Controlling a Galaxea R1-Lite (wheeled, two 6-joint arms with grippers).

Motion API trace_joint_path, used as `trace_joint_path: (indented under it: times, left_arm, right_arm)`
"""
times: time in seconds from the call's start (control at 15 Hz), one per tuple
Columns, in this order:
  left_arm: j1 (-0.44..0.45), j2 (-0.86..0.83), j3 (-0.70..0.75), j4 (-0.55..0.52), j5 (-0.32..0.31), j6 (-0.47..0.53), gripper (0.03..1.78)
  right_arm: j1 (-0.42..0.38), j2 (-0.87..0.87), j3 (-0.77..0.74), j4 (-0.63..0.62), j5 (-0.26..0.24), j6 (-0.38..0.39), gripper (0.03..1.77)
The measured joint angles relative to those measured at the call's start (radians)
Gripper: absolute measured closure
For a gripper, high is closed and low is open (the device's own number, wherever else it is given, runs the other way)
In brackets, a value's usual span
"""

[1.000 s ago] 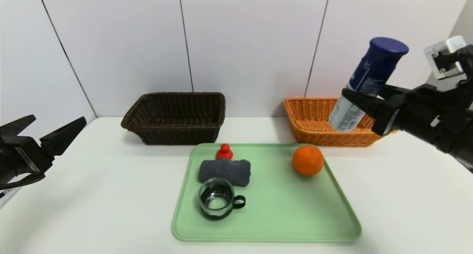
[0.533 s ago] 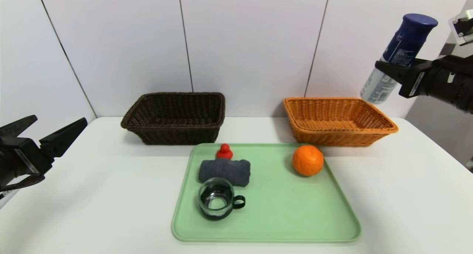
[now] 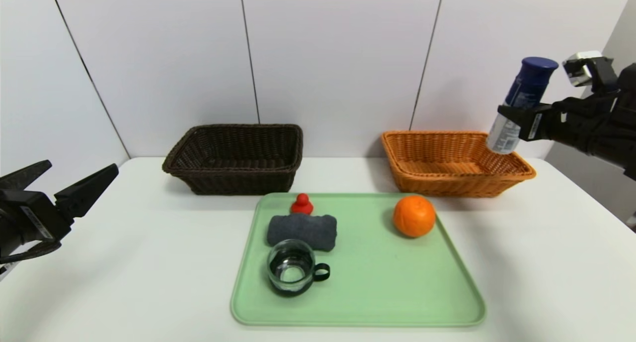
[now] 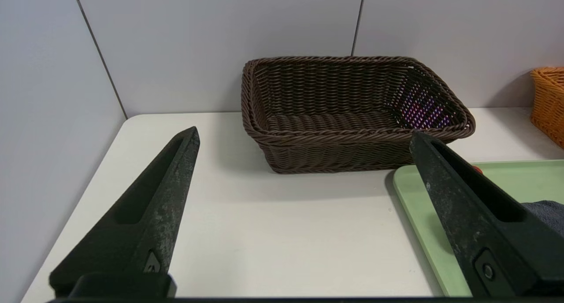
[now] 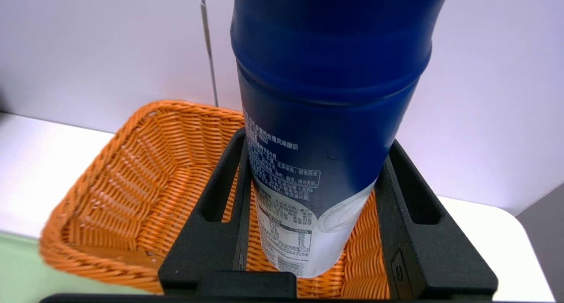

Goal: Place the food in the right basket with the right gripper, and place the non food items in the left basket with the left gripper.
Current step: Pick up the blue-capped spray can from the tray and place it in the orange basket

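Note:
My right gripper point(image 3: 512, 119) is shut on a blue-and-white bottle point(image 3: 520, 101), held nearly upright in the air above the right end of the orange basket point(image 3: 449, 185). In the right wrist view both fingers clamp the bottle point(image 5: 326, 118), and the orange basket point(image 5: 132, 184) lies below it. An orange point(image 3: 414, 215), a red toy point(image 3: 301, 204), a rolled grey cloth point(image 3: 302, 230) and a glass cup point(image 3: 291, 267) lie on the green tray point(image 3: 377, 292). The dark brown basket point(image 3: 238, 180) stands at the back left, with nothing in it. At the table's left edge my left gripper point(image 3: 81, 165) hangs open and holds nothing.
Both baskets stand against the white back wall, with the tray in front of and between them. In the left wrist view the brown basket point(image 4: 352, 113) is ahead of the left gripper point(image 4: 303, 133), with bare white tabletop point(image 4: 282, 223) between them and the tray's corner point(image 4: 418, 193) beside it.
My right gripper carried the bottle up and to the right, away from the basket's front, then lowered it a little over the basket's right end. The left arm stayed put.

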Motion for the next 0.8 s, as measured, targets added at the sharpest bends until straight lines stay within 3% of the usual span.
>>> trace_joint_path:
  times: [0.6, 0.8]
  left_arm:
    - [0.0, -0.002, -0.001, -0.002, 0.0, 0.001, 0.12]
    - [0.0, -0.002, -0.002, -0.002, 0.0, 0.0, 0.12]
  right_arm:
    - [-0.032, 0.22, -0.093, -0.003, -0.012, -0.002, 1.0]
    - [-0.033, 0.267, -0.11, -0.025, -0.041, -0.002, 1.0]
